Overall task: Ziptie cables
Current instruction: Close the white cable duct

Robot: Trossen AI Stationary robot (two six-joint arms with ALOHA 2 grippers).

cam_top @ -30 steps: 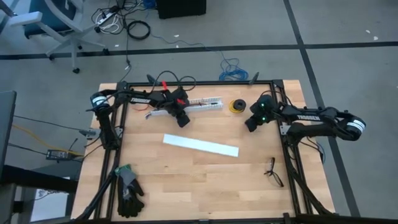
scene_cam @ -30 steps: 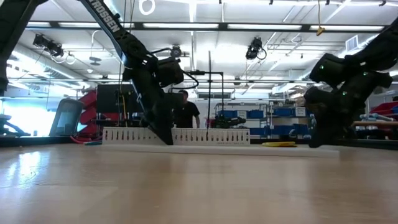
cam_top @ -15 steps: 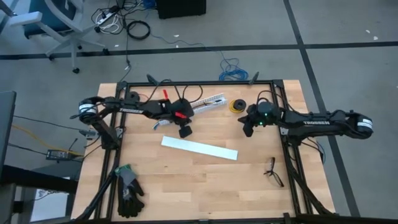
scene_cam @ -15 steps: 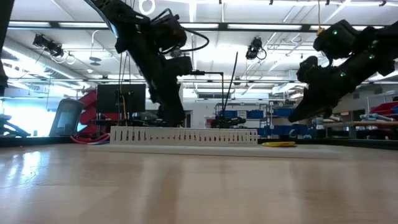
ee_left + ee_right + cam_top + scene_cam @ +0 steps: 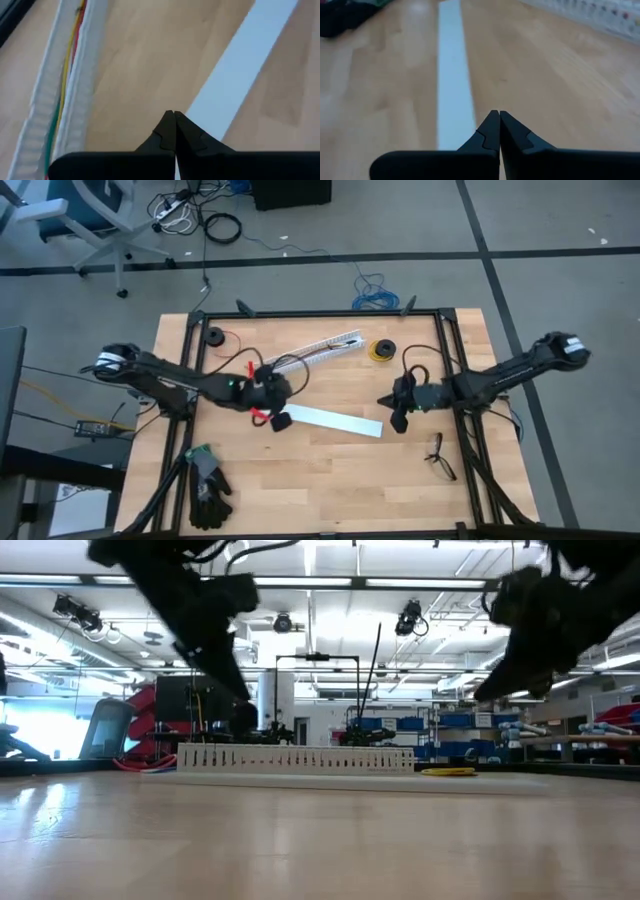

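The right gripper (image 5: 495, 116) hangs over the wooden bench (image 5: 560, 75), its two dark jaws pressed together with nothing between them. A flat white strip (image 5: 453, 75) lies on the bench, running straight ahead from beneath the jaws. A slotted white channel (image 5: 600, 17) and a dark glove (image 5: 345, 15) lie farther off.

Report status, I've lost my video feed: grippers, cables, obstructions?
Left gripper and right gripper shut, empty, at opposite ends of flat white strip. Cables lie in slotted channel. Ziptie on cables.
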